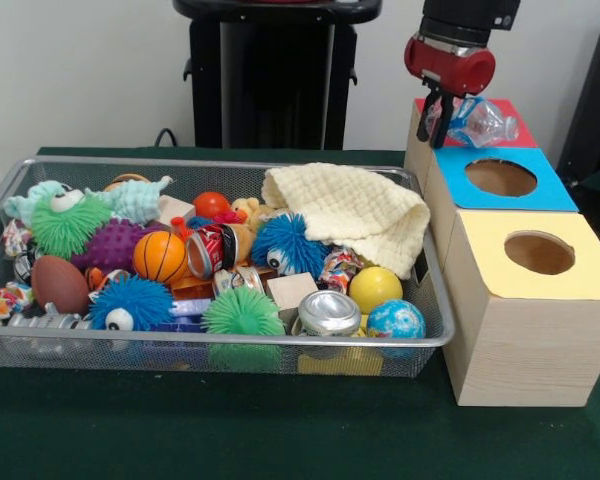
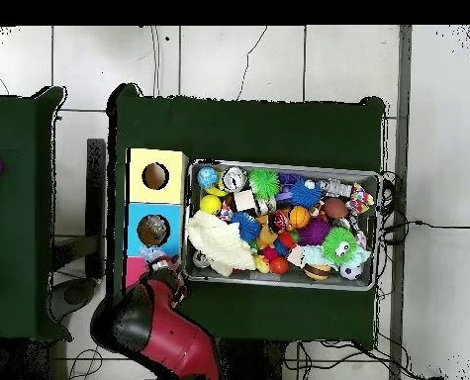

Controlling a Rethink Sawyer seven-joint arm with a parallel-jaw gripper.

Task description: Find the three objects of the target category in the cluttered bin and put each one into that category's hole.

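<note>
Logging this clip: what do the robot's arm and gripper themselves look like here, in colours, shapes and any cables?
The gripper has a rounded glossy red housing under a boxy black wrist block, with short dark jaws beneath. From overhead, the arm is a thick red shell with black joint sections and a round dark elbow. No markings or loose cables on it are legible.

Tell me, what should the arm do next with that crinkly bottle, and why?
Probably lower a little and let go. The gripper holds a clear plastic bottle above the red-topped box, the farthest of the three boxes beside the bin. That box's hole is hidden behind the bottle in the front view, so it should first line up over the hole, then release.
</note>
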